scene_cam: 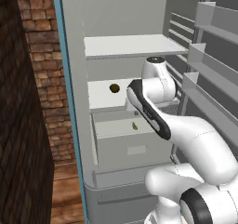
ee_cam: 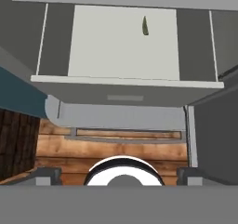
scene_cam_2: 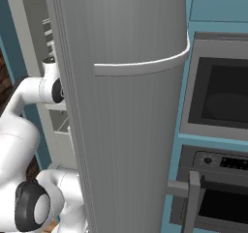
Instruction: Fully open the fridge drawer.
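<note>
The fridge drawer (scene_cam: 125, 146) is a wide pale grey bin below the white shelves, slid partway out of the fridge. Its front panel carries a small recessed handle (scene_cam: 136, 149). In the hand view I look down into the drawer (ee_cam: 93, 46), with its front panel and handle (ee_cam: 124, 97) below the pale floor. A small green item (ee_cam: 144, 25) lies inside (scene_cam: 135, 125). My gripper (ee_cam: 120, 175) hangs above and in front of the drawer, apart from it. Its fingertips (ee_cam: 46, 175) stand wide apart, open, with nothing between them.
White shelves (scene_cam: 130, 45) sit above the drawer, one holding a dark round item (scene_cam: 114, 88). Grey door bins (scene_cam: 209, 65) line the open door at right. The door's ribbed outer face (scene_cam_2: 131, 130) blocks the right base view; an oven (scene_cam_2: 213, 188) stands beside it. A brick wall (scene_cam: 42, 79) is at left.
</note>
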Robot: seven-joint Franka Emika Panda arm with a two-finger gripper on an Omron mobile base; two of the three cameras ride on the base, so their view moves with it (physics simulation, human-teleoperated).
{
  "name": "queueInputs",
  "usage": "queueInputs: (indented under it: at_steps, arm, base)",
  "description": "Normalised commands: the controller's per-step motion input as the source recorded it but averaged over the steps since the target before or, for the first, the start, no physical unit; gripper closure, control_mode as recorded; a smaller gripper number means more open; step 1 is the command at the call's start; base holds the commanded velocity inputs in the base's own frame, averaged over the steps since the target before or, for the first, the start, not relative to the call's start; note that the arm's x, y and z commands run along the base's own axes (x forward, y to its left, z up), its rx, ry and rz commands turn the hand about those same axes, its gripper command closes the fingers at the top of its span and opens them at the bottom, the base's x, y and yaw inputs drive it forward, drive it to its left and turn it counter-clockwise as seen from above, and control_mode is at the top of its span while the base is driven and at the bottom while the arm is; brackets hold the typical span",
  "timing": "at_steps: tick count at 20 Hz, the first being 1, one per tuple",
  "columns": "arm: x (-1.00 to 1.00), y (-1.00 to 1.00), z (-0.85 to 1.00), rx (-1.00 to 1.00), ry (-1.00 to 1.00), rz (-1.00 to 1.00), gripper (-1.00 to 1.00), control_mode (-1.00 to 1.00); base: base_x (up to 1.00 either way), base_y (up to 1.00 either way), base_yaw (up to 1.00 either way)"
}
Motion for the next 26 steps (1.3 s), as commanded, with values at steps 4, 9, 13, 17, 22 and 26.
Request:
queueInputs:
  at_steps: [4,9,13,17,22,26]
  arm:
    - [0.44,0.07,-0.48,-0.09,0.11,0.07,-1.00,-1.00]
    - [0.27,0.00,-0.49,-0.02,0.14,0.17,-1.00,-1.00]
    - [0.25,0.00,-0.69,0.00,0.03,0.12,-1.00,-1.00]
    - [0.31,-0.02,-0.48,0.00,-0.02,0.04,-1.00,-1.00]
    - [0.37,-0.20,-0.33,0.00,-0.06,0.00,-1.00,-1.00]
    - [0.34,-0.17,-0.36,0.00,-0.04,0.00,-1.00,-1.00]
  base:
    - [0.00,0.00,0.00]
    - [0.00,0.00,0.00]
    - [0.00,0.00,0.00]
    - [0.00,0.00,0.00]
    - [0.00,0.00,0.00]
    - [0.00,0.00,0.00]
